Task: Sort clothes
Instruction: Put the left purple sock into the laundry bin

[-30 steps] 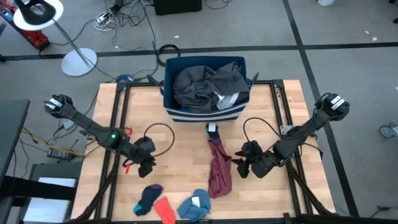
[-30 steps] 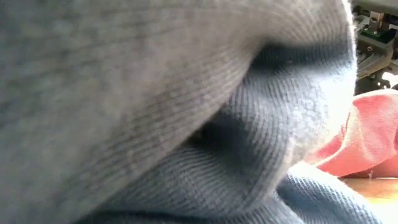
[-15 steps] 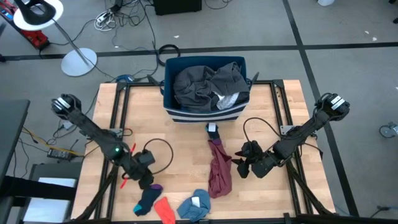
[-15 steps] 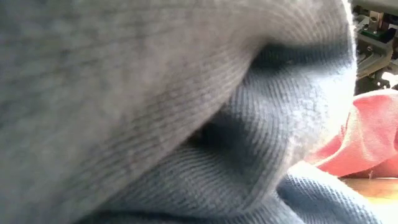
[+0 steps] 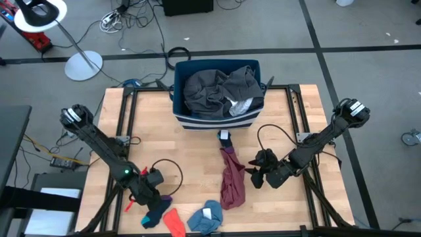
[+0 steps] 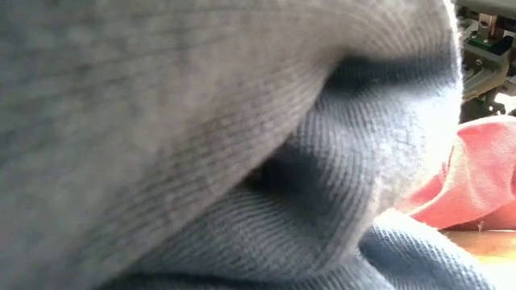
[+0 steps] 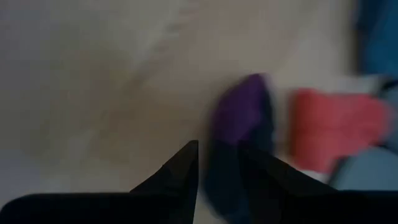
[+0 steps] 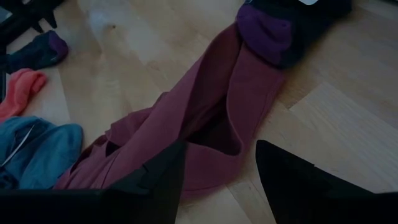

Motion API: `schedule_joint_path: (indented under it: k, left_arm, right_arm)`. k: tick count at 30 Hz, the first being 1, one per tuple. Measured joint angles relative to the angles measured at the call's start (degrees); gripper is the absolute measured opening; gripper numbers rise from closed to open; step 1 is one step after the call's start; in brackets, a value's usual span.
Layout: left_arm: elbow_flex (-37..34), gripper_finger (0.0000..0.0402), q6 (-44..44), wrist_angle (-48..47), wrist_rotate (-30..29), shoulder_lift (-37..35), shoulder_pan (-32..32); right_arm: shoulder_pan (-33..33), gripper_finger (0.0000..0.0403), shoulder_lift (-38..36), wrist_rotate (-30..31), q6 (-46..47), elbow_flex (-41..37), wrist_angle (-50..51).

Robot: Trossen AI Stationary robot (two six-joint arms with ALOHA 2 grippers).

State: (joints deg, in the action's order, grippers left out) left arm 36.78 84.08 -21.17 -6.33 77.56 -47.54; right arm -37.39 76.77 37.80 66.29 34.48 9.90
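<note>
Near the table's front edge lie a dark sock with a purple toe (image 5: pixel 156 210), an orange-red sock (image 5: pixel 174 222) and a grey-blue garment (image 5: pixel 205 217). My left gripper (image 5: pixel 154 199) is open just over the dark sock; in the left wrist view its fingers (image 7: pixel 186 171) stand either side of the sock's dark part (image 7: pixel 222 180). A maroon garment (image 5: pixel 231 183) lies stretched out mid-table, with a second dark, purple-tipped sock (image 5: pixel 225 137) at its far end. My right gripper (image 5: pixel 254 176) hovers open beside the maroon garment (image 8: pixel 211 106). My left gripper comes at the dark sock slanting down from the table's left, with the sock's dark part between its fingers. The left wrist view is too blurred to tell whether they touch the sock, which lies flat on the table.
A blue bin with white stripes (image 5: pixel 214 121) stands at the table's far middle, holding grey garments (image 5: pixel 220 89). Grey-blue knit cloth (image 6: pixel 201 145) fills the low view right at the lens, with orange-red cloth (image 6: pixel 484 185) behind it. Bare wood (image 5: pixel 191 148) lies around the maroon garment and second dark sock between the arms.
My left gripper has swung toward the table's near edge and sunk, rolling at the wrist, until it is over the dark, purple-toed sock. The clothes have stayed where they were.
</note>
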Motion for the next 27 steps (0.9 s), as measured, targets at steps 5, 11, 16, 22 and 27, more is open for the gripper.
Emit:
schedule_joint_path:
  k: [5,11,16,22,27]
  left_arm:
    - [2.6,0.0117,-0.3,-1.3,0.8,4.6,-0.3]
    - [4.5,0.0117,-1.3,-0.9,1.6,9.1,-0.3]
    - [4.6,0.0117,-1.3,-0.9,3.5,9.3,-0.3]
    - [4.6,0.0117,-1.3,0.2,3.6,9.1,-0.3]
    - [4.6,0.0117,-1.0,0.7,7.2,8.0,-0.3]
  right_arm:
    - [0.0,0.0199,0.0,0.0,0.0,0.0,-0.1]
    - [0.0,0.0199,0.0,0.0,0.0,0.0,-0.3]
    - [0.0,0.0199,0.0,0.0,0.0,0.0,-0.3]
    - [0.0,0.0199,0.0,0.0,0.0,0.0,-0.2]
    - [0.0,0.0199,0.0,0.0,0.0,0.0,-0.2]
